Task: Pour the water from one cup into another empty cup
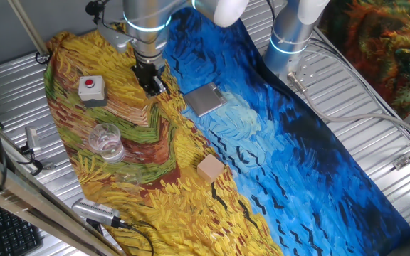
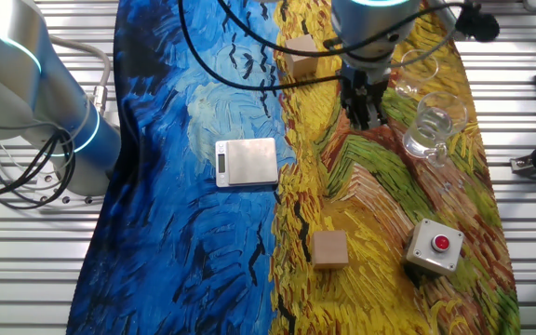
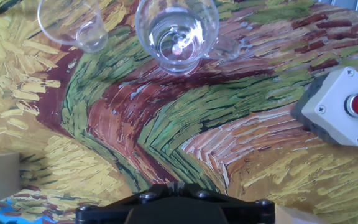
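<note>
The black two-finger gripper (image 2: 365,113) hangs above the yellow-green part of the painted cloth (image 2: 203,242), fingers pointing down, holding nothing; the fingertips sit close together in both fixed views, and the hand view shows the black fingers closed together. The clear glass cup holding water (image 3: 176,32), with a small handle on its right side, stands upright on the cloth at the far edge of the hand view, well apart from the gripper. A second clear plastic cup (image 3: 71,22), apparently empty, stands just beside it on the left in that view, near but not touching. A grey box with a red push button (image 3: 344,107) sits to the right of the cups. A light wooden block (image 1: 210,168) lies near the yellow-blue border of the cloth; a second wooden block (image 2: 298,54) lies at the near side in the other fixed view. A flat silver digital scale (image 2: 247,161) rests on the blue part, apart from everything else.
</note>
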